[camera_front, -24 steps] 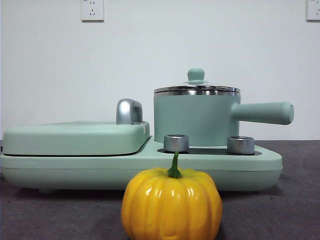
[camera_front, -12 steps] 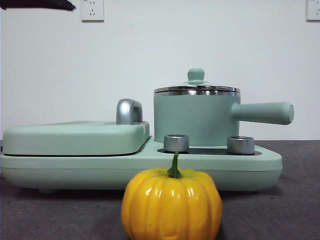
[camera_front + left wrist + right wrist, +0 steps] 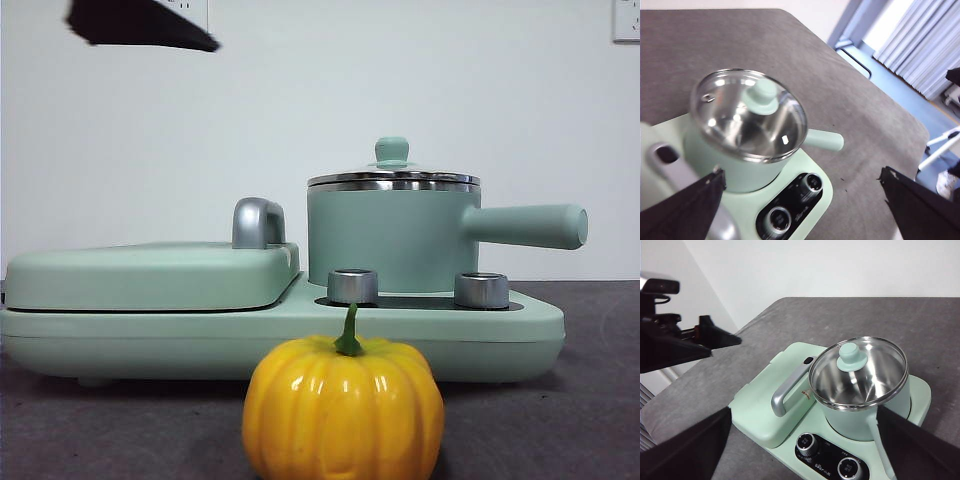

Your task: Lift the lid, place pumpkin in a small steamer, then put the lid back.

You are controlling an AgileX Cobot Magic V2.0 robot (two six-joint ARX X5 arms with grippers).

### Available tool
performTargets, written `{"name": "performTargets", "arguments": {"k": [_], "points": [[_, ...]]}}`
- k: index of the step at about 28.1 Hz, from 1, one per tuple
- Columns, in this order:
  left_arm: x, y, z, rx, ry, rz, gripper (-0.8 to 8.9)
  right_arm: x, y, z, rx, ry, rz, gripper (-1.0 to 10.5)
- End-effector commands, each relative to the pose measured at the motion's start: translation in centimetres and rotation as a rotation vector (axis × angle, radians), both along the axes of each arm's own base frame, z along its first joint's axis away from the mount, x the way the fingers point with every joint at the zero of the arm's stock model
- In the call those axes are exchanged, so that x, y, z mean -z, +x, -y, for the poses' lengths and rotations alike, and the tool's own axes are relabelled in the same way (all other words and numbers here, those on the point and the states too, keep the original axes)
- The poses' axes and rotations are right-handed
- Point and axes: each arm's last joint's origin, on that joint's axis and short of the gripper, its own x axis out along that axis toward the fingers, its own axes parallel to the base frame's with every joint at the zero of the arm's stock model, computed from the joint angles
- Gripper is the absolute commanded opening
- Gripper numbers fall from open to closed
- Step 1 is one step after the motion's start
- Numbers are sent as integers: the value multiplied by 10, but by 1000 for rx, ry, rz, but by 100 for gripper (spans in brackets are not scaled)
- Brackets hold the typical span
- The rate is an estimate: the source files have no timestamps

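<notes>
The left tool [image 3: 145, 25] has come further in at the top corner, jaws spread, high above the closed small steamer [image 3: 390, 240]; the pumpkin [image 3: 343, 410] sits unmoved on the worktop [image 3: 560, 430].

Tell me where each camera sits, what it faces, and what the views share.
Front view: table height, looking level past the pumpkin at the small steamer; one black arm tip top left.
Left wrist view: above, looking down on the lid; left gripper open.
Right wrist view: above the steamer; right gripper open, other arm visible.
Shared: steamer with lid on.
</notes>
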Motion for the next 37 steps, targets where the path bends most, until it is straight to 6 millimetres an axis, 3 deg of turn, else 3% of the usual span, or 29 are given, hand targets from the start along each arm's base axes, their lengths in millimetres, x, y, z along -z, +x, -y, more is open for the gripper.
{"name": "performTargets", "arguments": {"k": [1, 11, 25, 32, 37], "points": [[-9, 14, 18, 28, 23, 45, 506, -6, -1, 0, -7, -4, 25, 463], [-20, 59, 83, 133, 229, 76, 504, -5, -1, 0, -6, -1, 15, 463], [-5, 104, 157, 46, 569, 125, 500, -5, -2, 0, -3, 17, -4, 463], [-5, 130, 179, 66, 646, 33, 498, -5, -2, 0, -2, 17, -4, 463], [-4, 130, 180, 63, 655, 7, 471, -5, -1, 0, 0, 16, -4, 463]]}}
